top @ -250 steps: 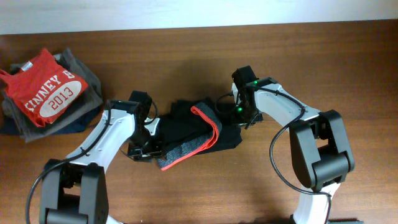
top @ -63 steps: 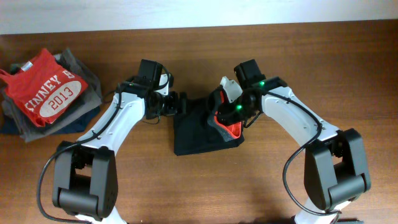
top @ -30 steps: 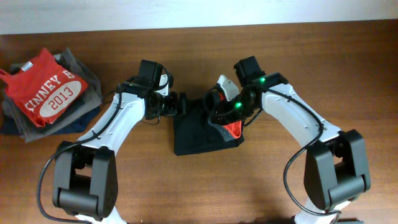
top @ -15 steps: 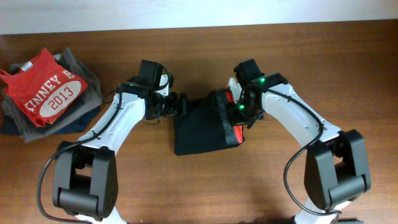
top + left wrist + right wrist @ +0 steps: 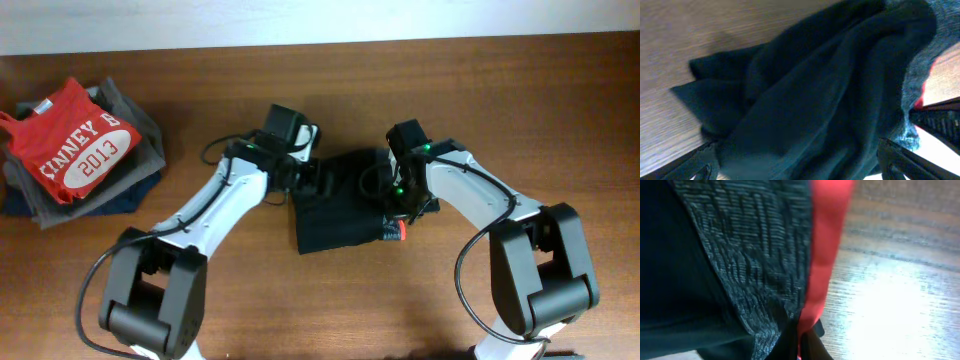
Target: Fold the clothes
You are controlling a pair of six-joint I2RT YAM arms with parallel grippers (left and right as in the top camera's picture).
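Black trousers (image 5: 335,205) sit folded in a bundle in the middle of the table (image 5: 520,90), with the grey, red-edged waistband at the right side. Right fingers (image 5: 810,347) are pinched tight on that red edge. Left fingers (image 5: 920,161) are spread wide, straddling the dark fabric.

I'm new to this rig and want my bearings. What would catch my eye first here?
A bundle of black trousers lies in the middle of the table between both arms. Its red-orange waistband edge is pinched in the right arm's fingers, while the left arm's fingers stand open at its opposite side. At the far left, a red T-shirt printed 2013 tops a pile of folded garments.
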